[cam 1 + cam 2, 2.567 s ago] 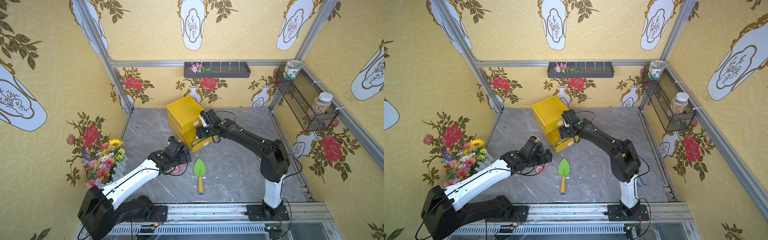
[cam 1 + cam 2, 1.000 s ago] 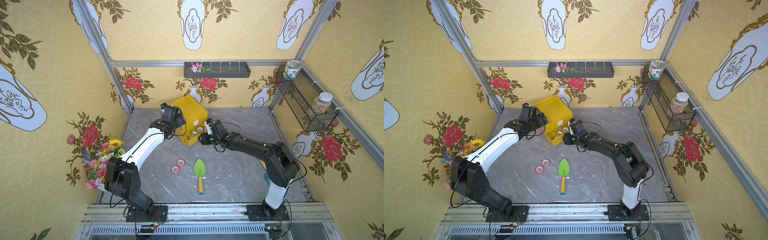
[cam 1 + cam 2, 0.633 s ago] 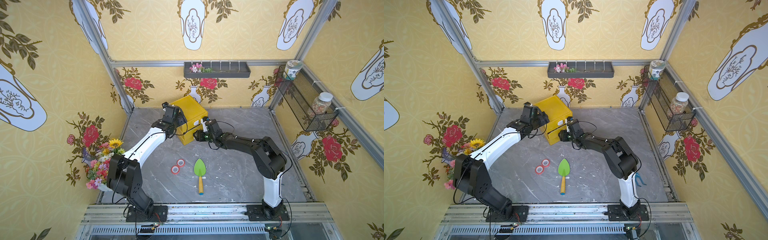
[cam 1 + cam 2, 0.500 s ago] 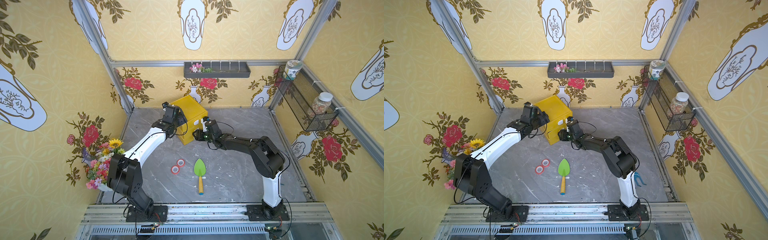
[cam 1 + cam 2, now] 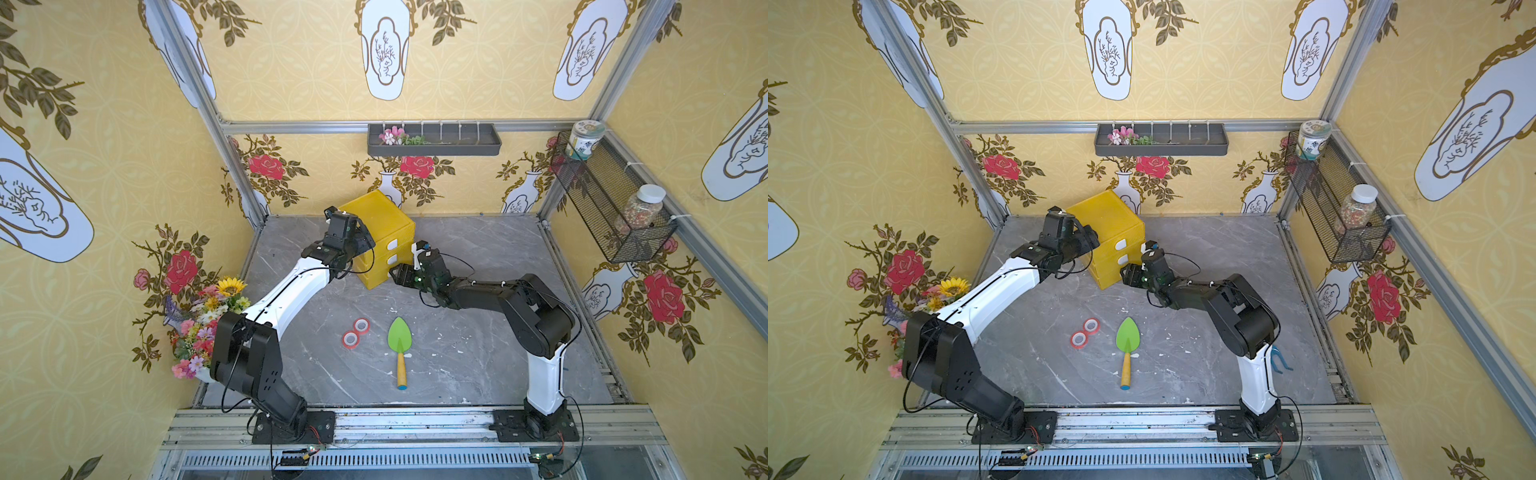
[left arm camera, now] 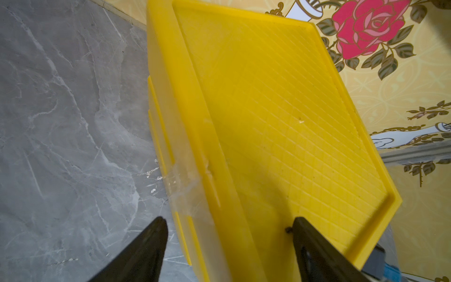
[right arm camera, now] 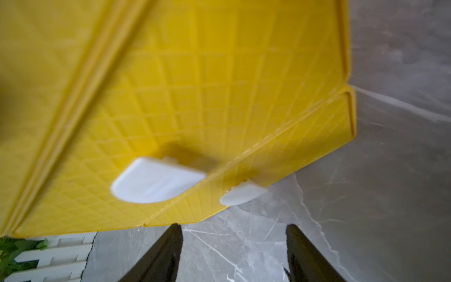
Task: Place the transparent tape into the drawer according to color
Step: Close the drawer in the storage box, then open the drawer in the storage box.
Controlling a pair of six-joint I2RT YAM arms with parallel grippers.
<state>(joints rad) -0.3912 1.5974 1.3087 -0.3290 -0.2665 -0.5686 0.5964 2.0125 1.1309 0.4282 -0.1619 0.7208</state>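
Two red transparent tape rolls (image 5: pixel 362 325) (image 5: pixel 351 339) lie side by side on the grey floor, seen in both top views (image 5: pixel 1091 325). The yellow drawer cabinet (image 5: pixel 384 226) (image 5: pixel 1108 216) stands at the back with its drawers pushed in; white handles (image 7: pixel 156 183) show on their fronts. My left gripper (image 5: pixel 363 243) (image 6: pixel 228 221) is open and straddles the cabinet's top left edge (image 6: pixel 185 122). My right gripper (image 5: pixel 395 274) (image 7: pixel 233 226) is open just in front of the lowest drawer (image 7: pixel 280 151), with nothing between its fingers.
A green trowel (image 5: pixel 400 340) with a yellow handle lies right of the rolls. A flower bouquet (image 5: pixel 208 316) stands at the left wall. A wire basket (image 5: pixel 615 216) with jars hangs on the right wall. A blue tool (image 5: pixel 1281 361) lies behind the right arm's base.
The lowest drawer, open a second ago with rolls inside, is now shut. The right gripper followed it to the cabinet front and its jaws have narrowed slightly. The left arm has risen and moved to the cabinet's top left edge.
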